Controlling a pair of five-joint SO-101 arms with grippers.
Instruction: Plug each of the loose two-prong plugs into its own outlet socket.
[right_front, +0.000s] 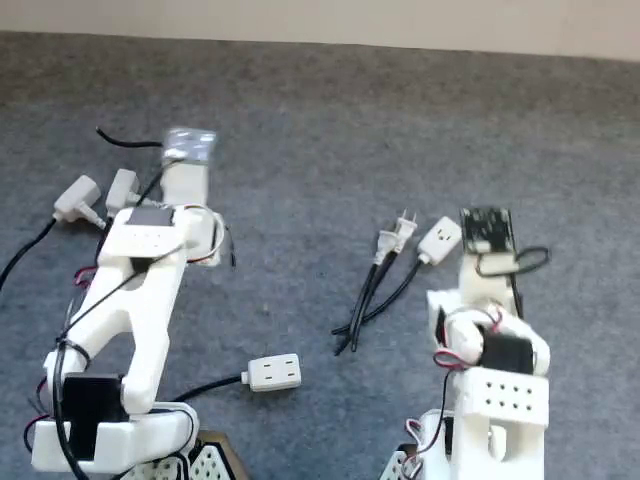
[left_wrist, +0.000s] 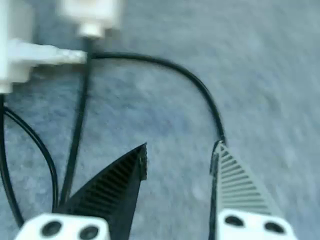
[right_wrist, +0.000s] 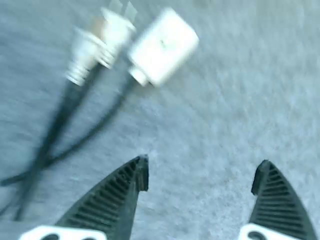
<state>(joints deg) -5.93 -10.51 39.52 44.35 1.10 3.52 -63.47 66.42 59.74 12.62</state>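
Two loose two-prong plugs (right_front: 395, 238) on black cords lie side by side in the middle of the grey carpet, with a white outlet socket (right_front: 438, 240) right next to them. My right gripper (right_wrist: 202, 170) hovers open just short of that socket (right_wrist: 162, 45) and the plugs (right_wrist: 100, 42). At the far left lie two more white sockets (right_front: 77, 198) (right_front: 122, 187). My left gripper (left_wrist: 180, 152) is open above the carpet near them, with a black cord (left_wrist: 200, 90) running to its white fingertip (left_wrist: 220, 155). A further white outlet socket (right_front: 272, 371) lies near the front.
The black cords (right_front: 365, 300) trail from the plugs toward the front. More black cable (right_front: 125, 140) loops behind the left arm. Open carpet (right_front: 330, 130) stretches across the back and between the two arms.
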